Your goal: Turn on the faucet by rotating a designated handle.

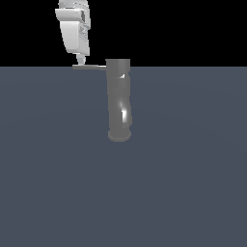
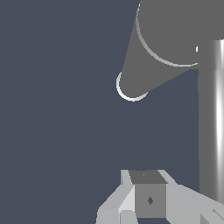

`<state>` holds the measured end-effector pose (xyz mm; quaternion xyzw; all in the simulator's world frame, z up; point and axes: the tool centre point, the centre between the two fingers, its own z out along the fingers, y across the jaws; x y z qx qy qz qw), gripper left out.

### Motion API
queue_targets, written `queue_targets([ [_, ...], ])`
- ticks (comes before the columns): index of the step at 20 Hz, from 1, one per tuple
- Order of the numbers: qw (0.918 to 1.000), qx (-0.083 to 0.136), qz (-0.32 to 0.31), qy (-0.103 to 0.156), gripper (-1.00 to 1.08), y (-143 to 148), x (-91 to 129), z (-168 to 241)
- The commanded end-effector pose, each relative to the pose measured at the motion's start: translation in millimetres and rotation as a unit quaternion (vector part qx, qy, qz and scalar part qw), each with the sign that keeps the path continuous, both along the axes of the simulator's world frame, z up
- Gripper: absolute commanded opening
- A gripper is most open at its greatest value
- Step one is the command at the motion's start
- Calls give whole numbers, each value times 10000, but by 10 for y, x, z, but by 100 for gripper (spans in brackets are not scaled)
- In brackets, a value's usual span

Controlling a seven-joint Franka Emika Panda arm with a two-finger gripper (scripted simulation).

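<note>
The faucet (image 1: 119, 99) is a tall grey cylinder with a white glint, standing on a wider round foot. Its handle (image 1: 89, 67), a thin grey rod, sticks out level from the top toward the exterior view's left. My white gripper (image 1: 81, 61) hangs over the rod's outer end, its tip just above or touching the rod. The fingers sit together, shut, with nothing between them. In the wrist view the faucet (image 2: 148, 57) is seen from above, the handle (image 2: 212, 122) runs as a long bar beside it, and the gripper (image 2: 148, 194) lies close beside that bar.
A flat dark blue-grey floor (image 1: 183, 183) stretches all around the faucet. Behind it the background is black. No other objects are in view.
</note>
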<state>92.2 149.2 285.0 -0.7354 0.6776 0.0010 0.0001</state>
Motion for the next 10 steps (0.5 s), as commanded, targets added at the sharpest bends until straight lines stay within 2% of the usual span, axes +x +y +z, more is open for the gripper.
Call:
queue_targets([
  [1,10000,-7,-21,-7,-100,2,8,-4],
  [4,10000,-7,-15,-4,-100,3,5,-5],
  [10,10000,-7,-15,-4,-100,-18,-132,-6],
])
